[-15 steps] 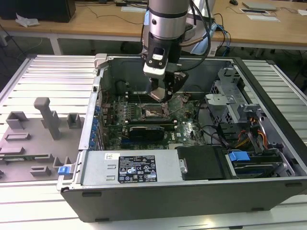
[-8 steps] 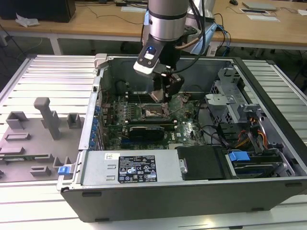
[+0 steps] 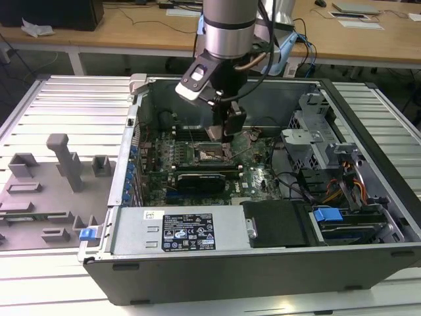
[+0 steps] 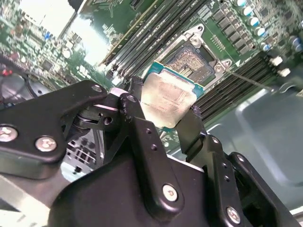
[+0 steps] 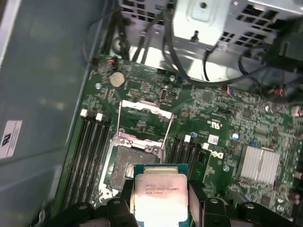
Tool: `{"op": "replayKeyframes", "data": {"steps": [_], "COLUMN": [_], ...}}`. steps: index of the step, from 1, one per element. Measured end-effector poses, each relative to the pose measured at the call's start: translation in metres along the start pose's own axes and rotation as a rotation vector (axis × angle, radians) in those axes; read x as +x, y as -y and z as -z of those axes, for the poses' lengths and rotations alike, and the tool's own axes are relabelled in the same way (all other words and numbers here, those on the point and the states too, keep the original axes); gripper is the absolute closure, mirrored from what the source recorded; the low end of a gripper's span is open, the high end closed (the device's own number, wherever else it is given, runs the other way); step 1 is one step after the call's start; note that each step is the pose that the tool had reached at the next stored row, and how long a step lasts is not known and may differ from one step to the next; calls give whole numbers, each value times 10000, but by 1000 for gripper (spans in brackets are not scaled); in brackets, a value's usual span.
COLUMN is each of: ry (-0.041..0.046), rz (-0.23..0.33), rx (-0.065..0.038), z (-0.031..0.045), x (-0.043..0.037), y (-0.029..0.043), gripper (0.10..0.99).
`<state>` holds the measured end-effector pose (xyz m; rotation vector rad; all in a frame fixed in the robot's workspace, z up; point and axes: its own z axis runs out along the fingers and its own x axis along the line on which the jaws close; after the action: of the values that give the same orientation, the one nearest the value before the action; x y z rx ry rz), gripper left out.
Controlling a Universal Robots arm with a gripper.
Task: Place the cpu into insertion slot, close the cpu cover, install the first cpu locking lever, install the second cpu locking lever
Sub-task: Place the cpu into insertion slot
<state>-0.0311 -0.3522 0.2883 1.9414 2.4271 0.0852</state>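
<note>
The exterior view stands off and high, looking down into the open computer case [image 3: 197, 276], with my arm [image 3: 227, 26] at the upper middle of the frame. Both wrist views ride close behind my gripper [image 5: 161, 204], peering past the cpu [image 5: 160, 191] it grips, down at the motherboard [image 5: 227, 123]. All three share the insertion slot [image 3: 212, 155].

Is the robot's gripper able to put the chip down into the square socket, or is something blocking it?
Probably yes. The gripper holds the cpu above the insertion slot, the cpu cover is swung up off it, and the slot looks bare.
</note>
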Motion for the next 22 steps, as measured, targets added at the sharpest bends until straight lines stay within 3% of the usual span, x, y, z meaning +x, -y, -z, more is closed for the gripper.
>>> {"op": "replayKeyframes", "data": {"steps": [11, 22], "ry": [109, 119], "rz": [-1720, -1854], "rx": [-15, -14], "z": [-142, -302], "x": [0, 72], "y": [9, 5], "gripper": [545, 545]}}
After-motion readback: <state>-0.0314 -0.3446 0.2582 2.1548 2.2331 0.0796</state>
